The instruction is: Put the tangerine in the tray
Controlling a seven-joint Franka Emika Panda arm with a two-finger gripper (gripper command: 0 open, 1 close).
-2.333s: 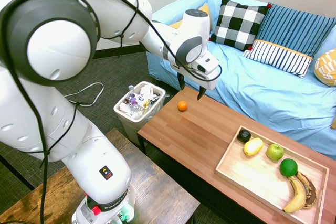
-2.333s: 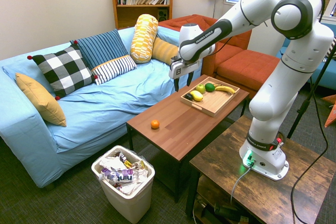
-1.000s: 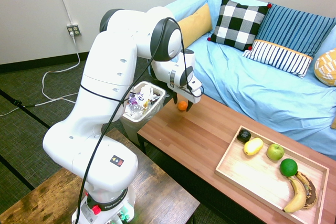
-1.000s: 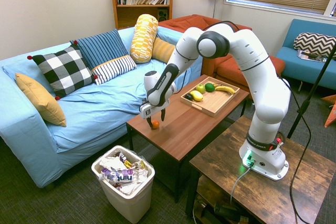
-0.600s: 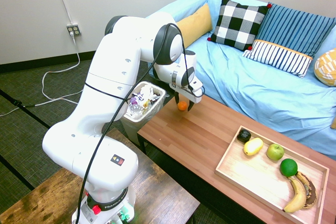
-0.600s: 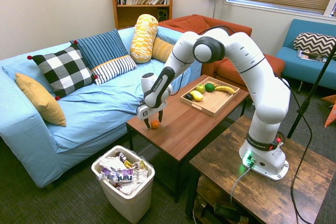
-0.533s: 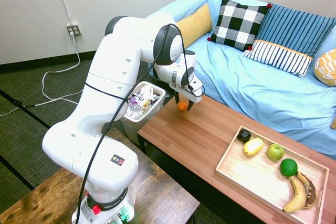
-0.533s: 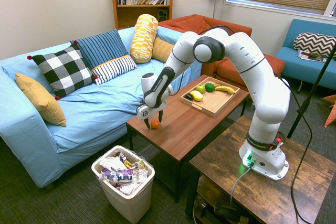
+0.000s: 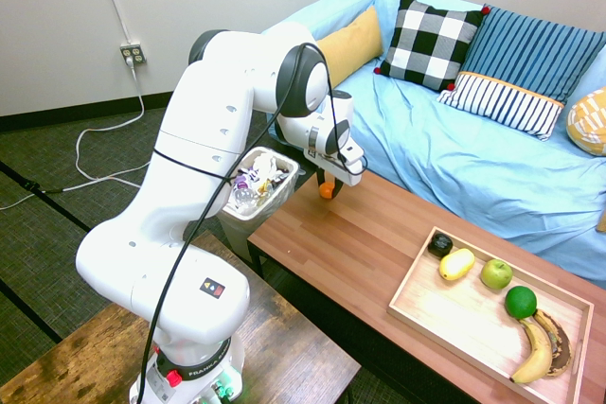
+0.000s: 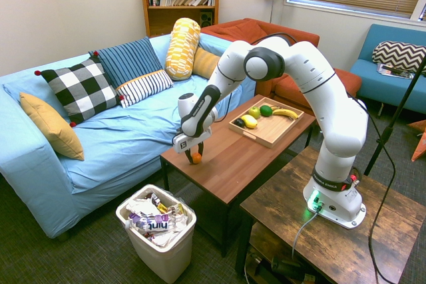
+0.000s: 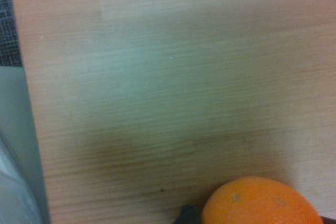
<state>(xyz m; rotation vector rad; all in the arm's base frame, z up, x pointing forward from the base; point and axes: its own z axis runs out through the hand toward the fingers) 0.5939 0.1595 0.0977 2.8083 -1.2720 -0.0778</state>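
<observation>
Gripper [image 9: 327, 189] points straight down at the table [image 9: 379, 243] corner, fingers clamped on the tangerine [image 9: 326, 191]; tray [image 9: 445, 314] lies well apart. Second exterior view: same grip, fruit at table level, ready for lifting. Wrist view: tangerine fills lower edge.

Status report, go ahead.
Gripper closed around tangerine at table's sofa end. Tray waits at far end, part filled with fruit. Path clear.

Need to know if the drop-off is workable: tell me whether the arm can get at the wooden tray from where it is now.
Probably yes. The gripper is down at the tangerine, at the table's far end from the tray. The bare tabletop lies between, and a strip along one long side of the tray is free of fruit.
</observation>
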